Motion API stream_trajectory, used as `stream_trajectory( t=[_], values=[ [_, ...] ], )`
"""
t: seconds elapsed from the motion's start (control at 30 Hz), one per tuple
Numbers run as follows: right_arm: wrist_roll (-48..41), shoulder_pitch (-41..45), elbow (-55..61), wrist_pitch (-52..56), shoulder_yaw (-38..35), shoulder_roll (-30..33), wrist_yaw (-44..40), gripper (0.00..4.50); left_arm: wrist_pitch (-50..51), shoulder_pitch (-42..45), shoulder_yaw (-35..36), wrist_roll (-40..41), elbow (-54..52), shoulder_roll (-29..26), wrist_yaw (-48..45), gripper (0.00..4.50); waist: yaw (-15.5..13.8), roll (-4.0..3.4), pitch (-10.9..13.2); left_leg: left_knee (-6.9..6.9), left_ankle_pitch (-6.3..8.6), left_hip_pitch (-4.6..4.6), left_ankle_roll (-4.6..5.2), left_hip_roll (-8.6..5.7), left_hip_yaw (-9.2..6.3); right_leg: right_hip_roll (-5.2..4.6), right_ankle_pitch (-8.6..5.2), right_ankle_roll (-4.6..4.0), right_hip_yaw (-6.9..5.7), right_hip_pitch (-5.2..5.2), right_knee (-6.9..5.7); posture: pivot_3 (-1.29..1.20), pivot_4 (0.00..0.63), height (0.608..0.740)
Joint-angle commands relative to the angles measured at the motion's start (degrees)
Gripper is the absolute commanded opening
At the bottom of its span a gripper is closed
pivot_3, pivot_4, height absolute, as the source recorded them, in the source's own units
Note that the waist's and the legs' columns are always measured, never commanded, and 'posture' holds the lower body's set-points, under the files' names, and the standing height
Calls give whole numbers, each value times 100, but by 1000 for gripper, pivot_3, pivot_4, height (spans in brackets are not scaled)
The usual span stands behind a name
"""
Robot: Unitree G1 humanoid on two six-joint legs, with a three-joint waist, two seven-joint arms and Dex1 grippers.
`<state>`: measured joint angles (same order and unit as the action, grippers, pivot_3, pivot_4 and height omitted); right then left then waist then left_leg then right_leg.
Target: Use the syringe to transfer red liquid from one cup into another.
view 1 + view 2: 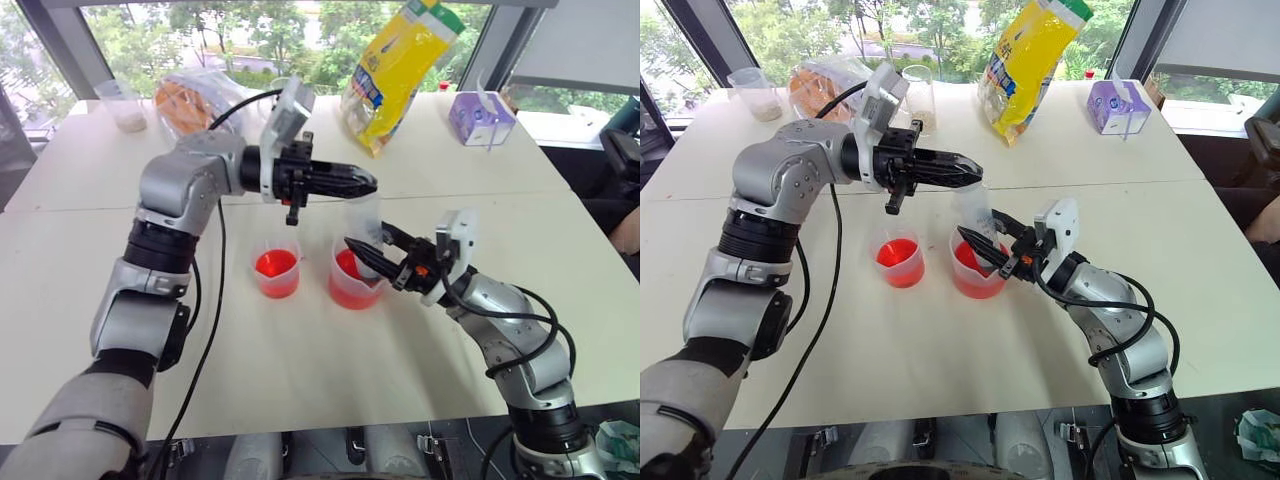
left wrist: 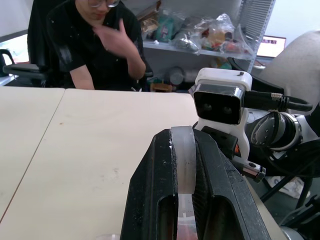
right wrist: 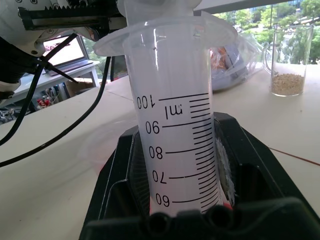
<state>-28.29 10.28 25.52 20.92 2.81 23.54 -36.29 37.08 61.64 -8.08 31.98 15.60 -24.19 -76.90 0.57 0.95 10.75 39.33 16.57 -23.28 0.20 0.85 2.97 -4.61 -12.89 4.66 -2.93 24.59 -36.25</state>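
I have the syringe [image 1: 368,232] standing nearly upright over the beaker [image 1: 355,283], its lower end down inside the rim. My right gripper [image 1: 372,252] pinches the barrel low down; the right wrist view shows the black fingers [image 3: 125,175] pressed against the graduated wall on both sides. My left gripper [image 1: 362,183] reaches in level from the left and is closed on the plunger [image 2: 183,160] top, a white strip squeezed between its two fingers in the left wrist view. The small cup [image 1: 277,271] sits just beside the beaker on the table [image 1: 300,370], and both hold red liquid [image 1: 276,264].

My worry is the pull. If the left hand draws the plunger off the barrel's axis, I judge the barrel could twist in the right grip, lever against the beaker rim and tip it, spilling red onto the table or knocking the cup next to it. The plunger top is thin and could also slip out of the left fingers. I cannot tell whether the tip is under the liquid; if it isn't, I would draw air.

The head views give me the layout of both cups and both arms. The right wrist view alone gives the scale markings, and no red shows in the part of the barrel above the fingers. The left wrist view adds a seated person [image 2: 95,45] across the table.
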Motion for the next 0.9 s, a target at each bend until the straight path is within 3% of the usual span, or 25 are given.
stream_trajectory(
  t=[0.03, 0.9],
  values=[
    [8, -289, -40, 136, 231, 108, -235, 1410, -363, 502, 545, -16, 84, -153, 220, 32, 1, 0, 0, 0, 0, 0, 0, 0, 0, 0, 0, 0, 0, 0, 0, 0, 150, 740],
    [-71, 131, 82, 262, 117, 74, -135, 1410, -400, 481, 512, -12, 36, -202, 205, 32, 3, 0, 0, 0, 0, 0, 0, 0, 0, 0, 0, 0, 0, 0, 0, 0, 150, 740]
  ],
)
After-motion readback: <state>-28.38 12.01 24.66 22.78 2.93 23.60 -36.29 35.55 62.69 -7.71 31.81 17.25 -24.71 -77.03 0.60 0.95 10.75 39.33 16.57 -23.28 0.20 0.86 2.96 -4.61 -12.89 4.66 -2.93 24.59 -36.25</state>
